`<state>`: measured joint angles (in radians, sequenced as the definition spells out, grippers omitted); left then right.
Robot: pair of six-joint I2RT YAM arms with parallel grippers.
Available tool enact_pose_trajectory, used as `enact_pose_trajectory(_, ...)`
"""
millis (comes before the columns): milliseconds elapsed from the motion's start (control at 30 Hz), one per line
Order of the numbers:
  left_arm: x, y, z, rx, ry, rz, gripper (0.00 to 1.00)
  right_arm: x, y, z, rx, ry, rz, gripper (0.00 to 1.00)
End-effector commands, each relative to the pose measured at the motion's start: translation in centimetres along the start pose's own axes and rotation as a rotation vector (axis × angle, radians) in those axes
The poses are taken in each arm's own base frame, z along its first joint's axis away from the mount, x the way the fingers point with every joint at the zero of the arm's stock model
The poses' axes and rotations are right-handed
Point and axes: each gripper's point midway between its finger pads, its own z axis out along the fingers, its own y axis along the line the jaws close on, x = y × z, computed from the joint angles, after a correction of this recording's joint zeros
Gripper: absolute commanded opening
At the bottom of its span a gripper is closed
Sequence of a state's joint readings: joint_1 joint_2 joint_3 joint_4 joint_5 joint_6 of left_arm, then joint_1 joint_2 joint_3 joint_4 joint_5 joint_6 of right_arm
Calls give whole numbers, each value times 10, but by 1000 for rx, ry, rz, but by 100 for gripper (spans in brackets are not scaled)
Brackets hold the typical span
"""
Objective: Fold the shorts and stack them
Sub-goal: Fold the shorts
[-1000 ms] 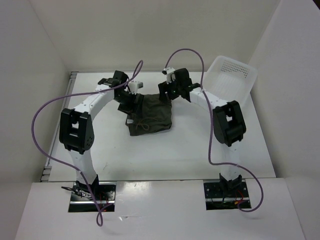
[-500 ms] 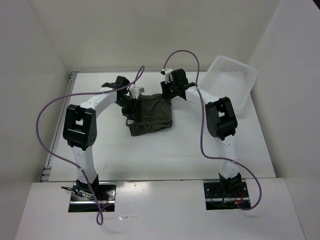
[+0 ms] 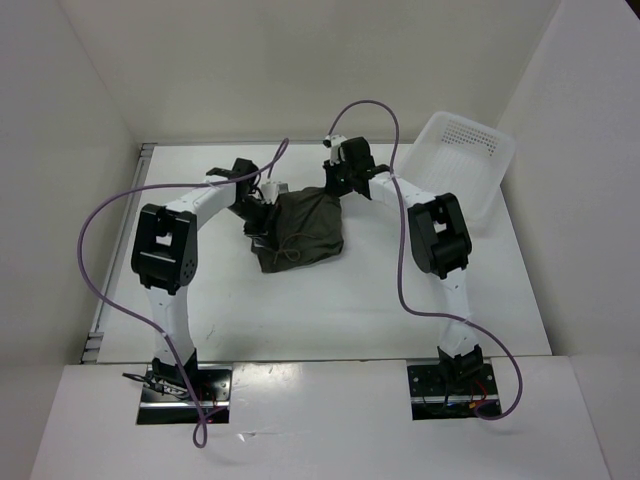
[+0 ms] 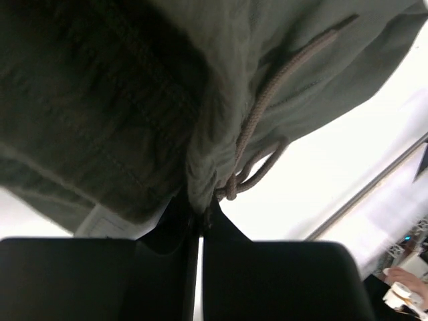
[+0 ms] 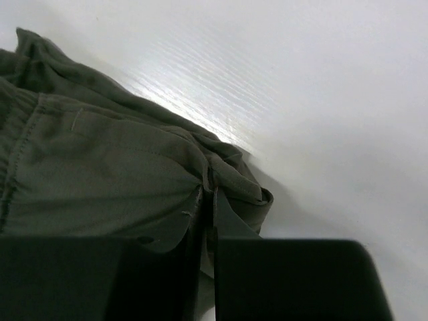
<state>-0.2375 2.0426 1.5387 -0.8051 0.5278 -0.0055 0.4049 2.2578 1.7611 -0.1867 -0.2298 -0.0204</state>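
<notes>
Together, left hand and right hand pinch the shorts.

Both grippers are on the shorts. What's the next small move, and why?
Probably open both grippers and let go of the shorts. The left gripper is shut on the shorts beside the drawstring, and the right gripper pinches a fold at their far right edge, while the cloth lies bunched on the table; letting go should leave it lying there.

You have open desk in front of the shorts and along their left side. The white basket stands in the far right corner, and walls close in left, right and behind.
</notes>
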Motion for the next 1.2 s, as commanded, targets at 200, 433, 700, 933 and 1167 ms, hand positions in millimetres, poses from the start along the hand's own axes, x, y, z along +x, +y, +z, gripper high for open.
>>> enact_pose_trajectory(200,41,-14,-27,31,78,-78,7,-56,-5,-3,30,-147,57,0)
enact_pose_trajectory(433,49,15,-11,-22,80,-104,21,-71,-1,-18,28,-180,49,17)
enact_pose_trajectory(700,1,-12,-61,11,-108,-12,66,-97,24,-71,-58,-216,-80,70)
enact_pose_trajectory(933,-56,-5,-95,2,-283,53,76,-11,68,-118,-278,-29,-111,70)
enact_pose_trajectory(1167,-95,35,-53,-36,-246,33,76,88,69,-127,-289,164,-53,69)
